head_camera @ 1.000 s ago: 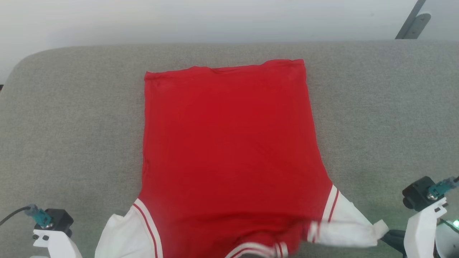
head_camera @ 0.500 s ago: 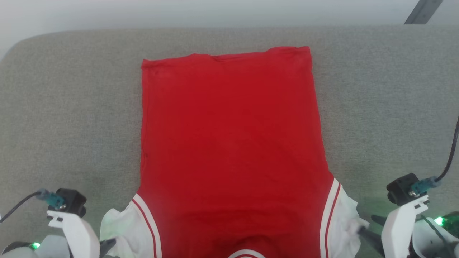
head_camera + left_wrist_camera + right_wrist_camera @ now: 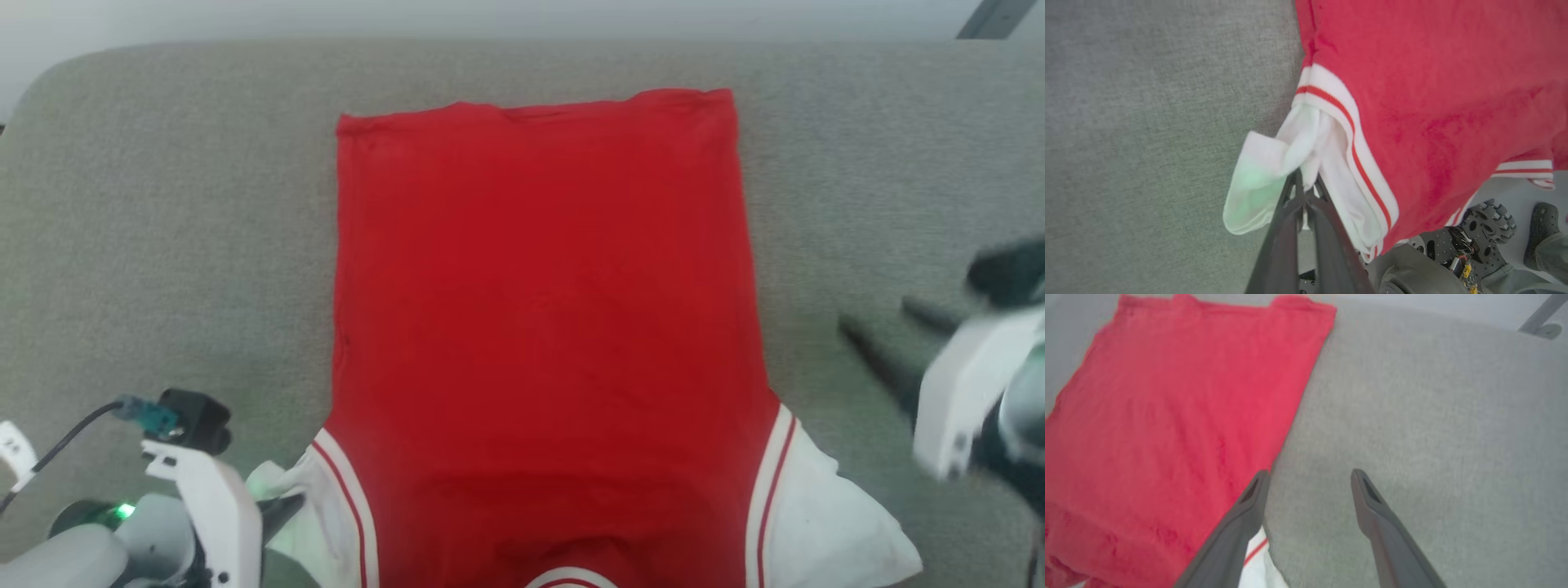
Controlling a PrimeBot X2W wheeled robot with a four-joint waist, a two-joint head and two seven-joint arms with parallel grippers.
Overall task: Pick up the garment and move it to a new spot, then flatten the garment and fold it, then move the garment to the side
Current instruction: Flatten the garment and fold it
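The garment (image 3: 539, 327) lies spread on the grey surface (image 3: 163, 245). Left gripper (image 3: 1306, 183) pinches its near-left white sleeve (image 3: 1265, 159) — right gripper (image 3: 1310, 482) hangs wide, empty. Tug the sleeve outward gently — don't drag the body.

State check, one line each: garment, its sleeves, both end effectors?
garment: spread out on the grey surface, plain red side up, not folded yet.
left end effector: shut on the left sleeve.
right end effector: open, empty, above the grey surface beside the garment's right edge.
left sleeve: bunched up.
right sleeve: lying loose, nothing gripping it.
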